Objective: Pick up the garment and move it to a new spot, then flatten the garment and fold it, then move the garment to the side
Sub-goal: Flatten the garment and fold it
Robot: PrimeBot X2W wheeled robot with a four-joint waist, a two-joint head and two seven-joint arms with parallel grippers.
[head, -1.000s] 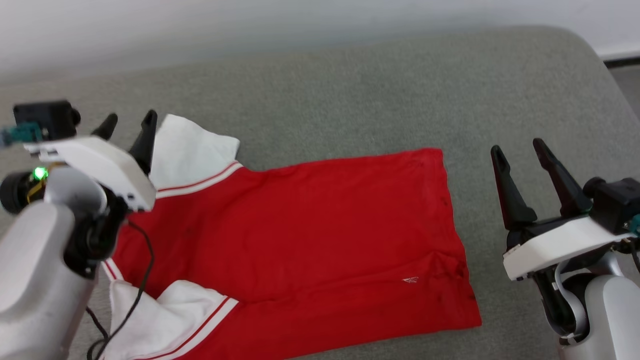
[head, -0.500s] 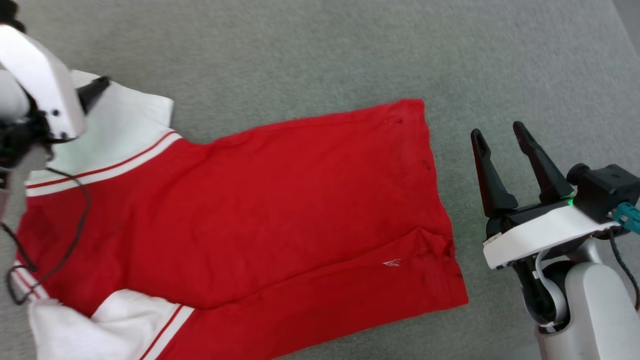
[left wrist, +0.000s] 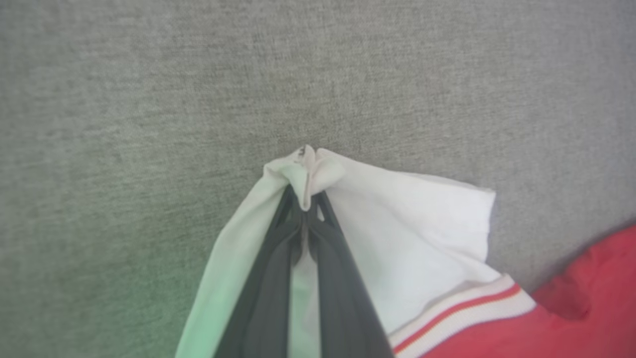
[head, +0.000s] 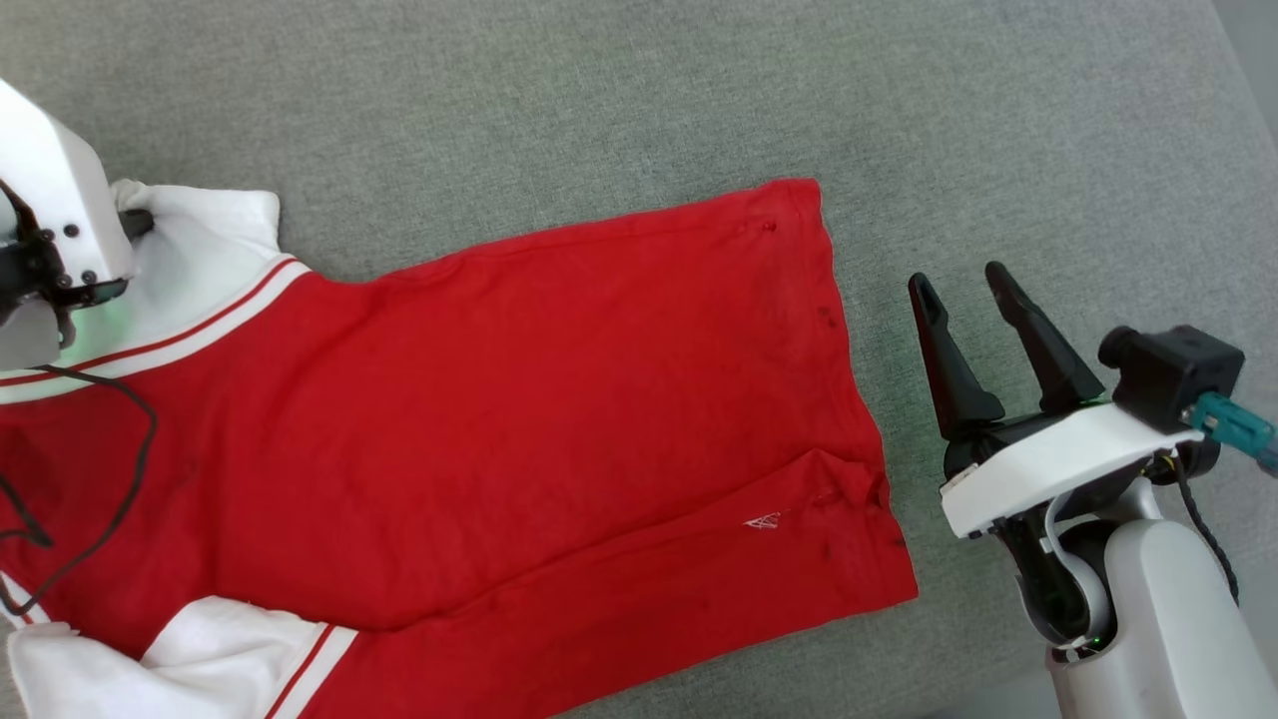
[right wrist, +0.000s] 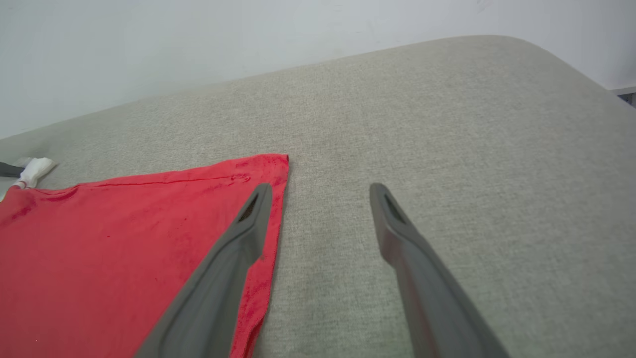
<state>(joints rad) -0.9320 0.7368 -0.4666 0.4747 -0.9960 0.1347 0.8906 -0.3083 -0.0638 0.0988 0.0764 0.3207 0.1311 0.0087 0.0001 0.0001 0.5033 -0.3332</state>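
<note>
Pinches white sleeve tip point(left wrist: 308, 169) of soft red jersey shirt point(head: 549, 379), spread on grey fabric cushion point(head: 599, 100), in left pincer point(left wrist: 305, 199). Holds right pincer point(head: 960, 280) apart, just beside hem point(head: 844, 369). Risks slip from thin bite; risks bunching if dragged.

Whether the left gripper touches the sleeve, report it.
Touching. Left wrist view: the left gripper is pinched shut on the sleeve, its white edge bunched between the fingers.
</note>
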